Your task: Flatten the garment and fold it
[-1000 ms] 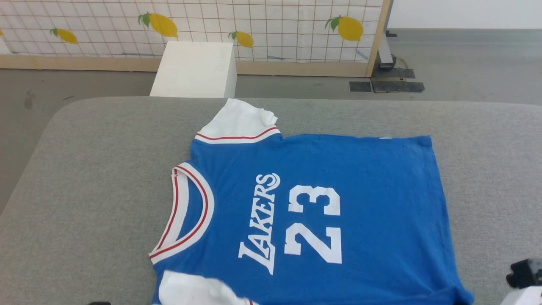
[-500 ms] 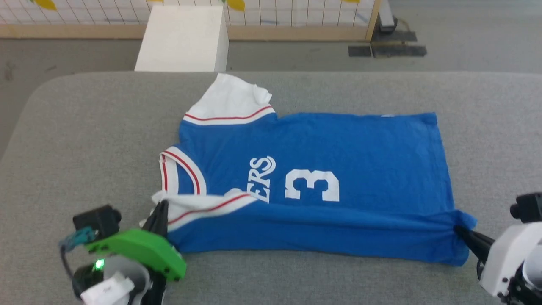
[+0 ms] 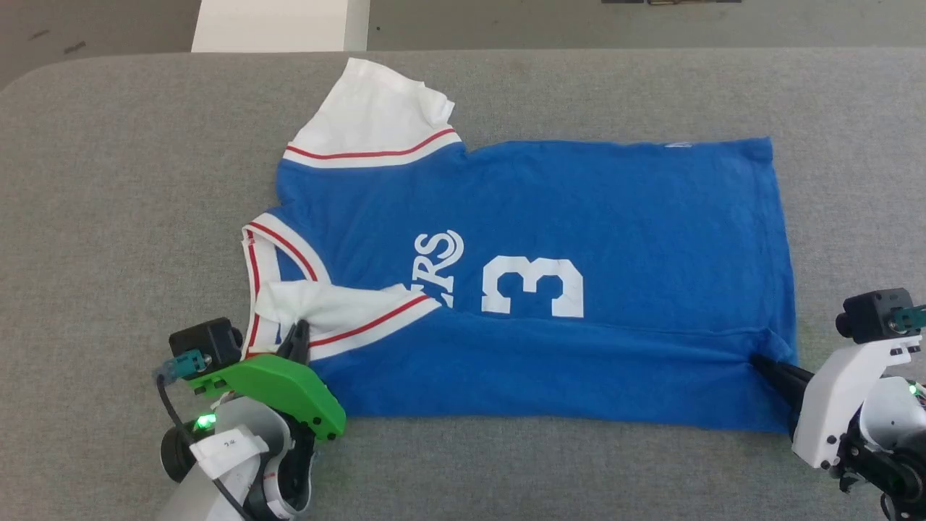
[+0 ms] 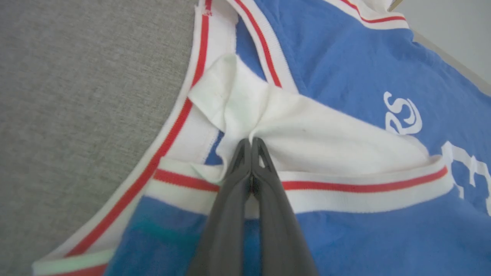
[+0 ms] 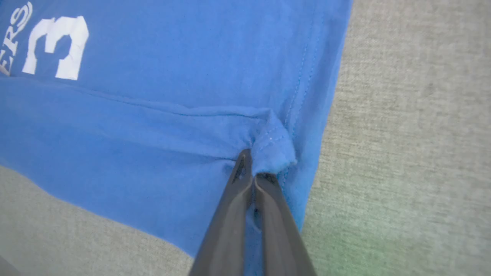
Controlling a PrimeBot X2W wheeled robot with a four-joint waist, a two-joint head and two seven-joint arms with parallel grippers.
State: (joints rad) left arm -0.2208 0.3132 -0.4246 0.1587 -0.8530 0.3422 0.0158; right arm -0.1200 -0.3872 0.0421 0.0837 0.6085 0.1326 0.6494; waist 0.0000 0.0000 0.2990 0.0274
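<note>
We hold the garment [image 3: 615,210] by its near long edge, doubled up to just below the 3 [image 3: 533,286] — left gripper [image 3: 298,333] pinching the sleeve [image 3: 340,310] left of it, right gripper [image 3: 757,360] pinching the hem corner [image 3: 778,346] right of it — far edge beyond the 3.

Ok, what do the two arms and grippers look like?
The left gripper has long dark fingers, a green plastic cover, a black camera block with teal plug, a black cable and a lit green light. The right gripper has a white housing and black camera.
</note>
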